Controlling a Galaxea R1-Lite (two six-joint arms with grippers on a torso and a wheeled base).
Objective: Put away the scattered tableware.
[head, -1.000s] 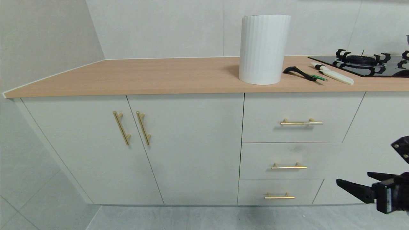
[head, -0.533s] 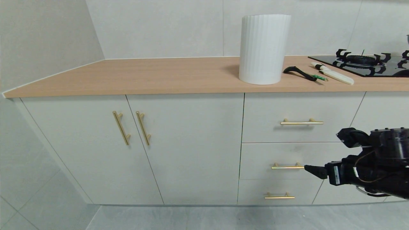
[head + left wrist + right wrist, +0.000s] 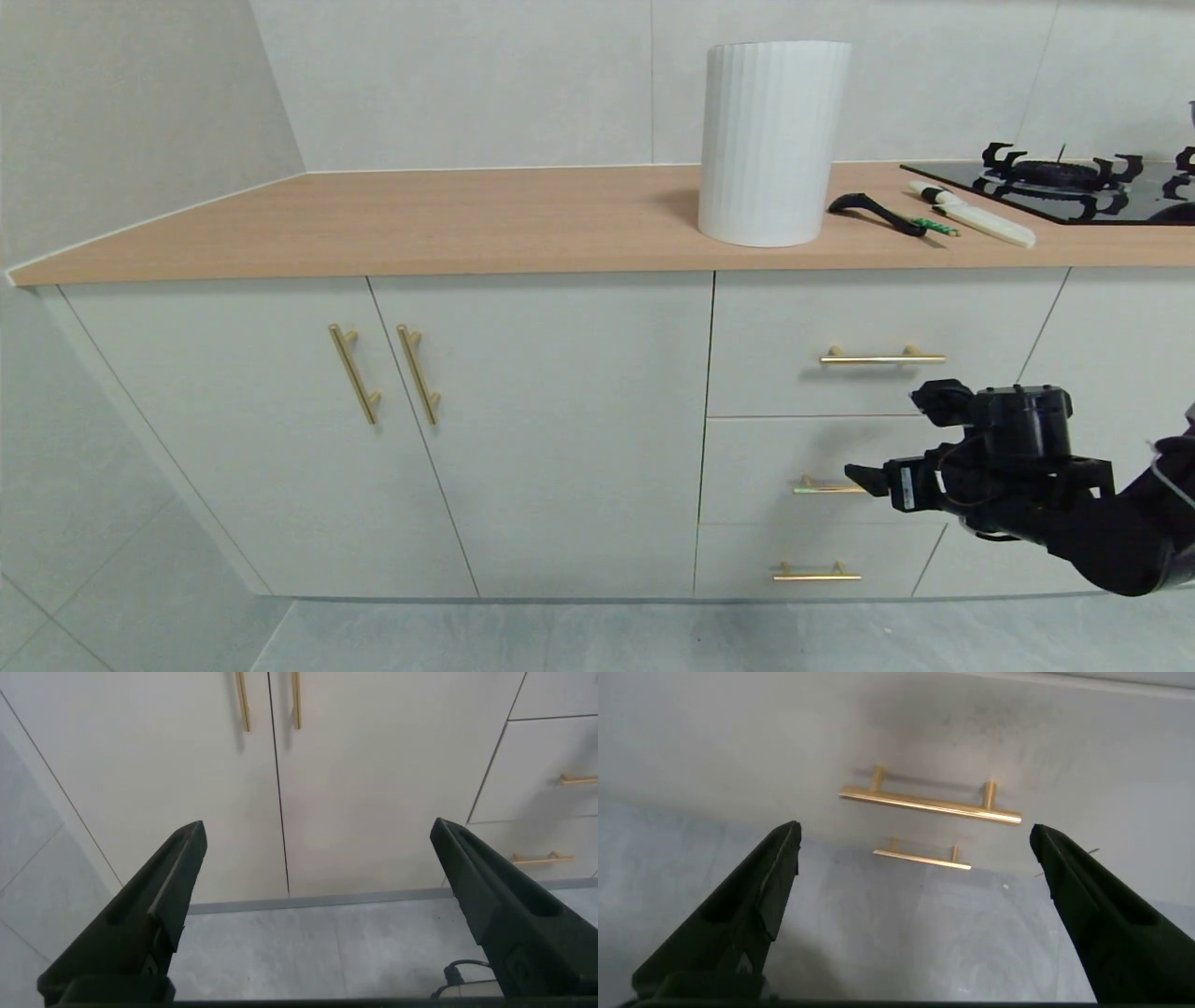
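black arm (image 3: 1106, 546), tapered, seemingly matte fingers (image 3: 738, 917)

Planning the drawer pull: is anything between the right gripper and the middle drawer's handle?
Nothing visible does. The open right gripper faces the middle drawer handle, with only bare space between them.

Gas hob (image 3: 1074, 200) on wooden counter (image 3: 420, 224); brass-handled drawers (image 3: 840, 317) below.

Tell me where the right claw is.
Head view, lower right: the open right claw is at the right end of the middle drawer's handle.
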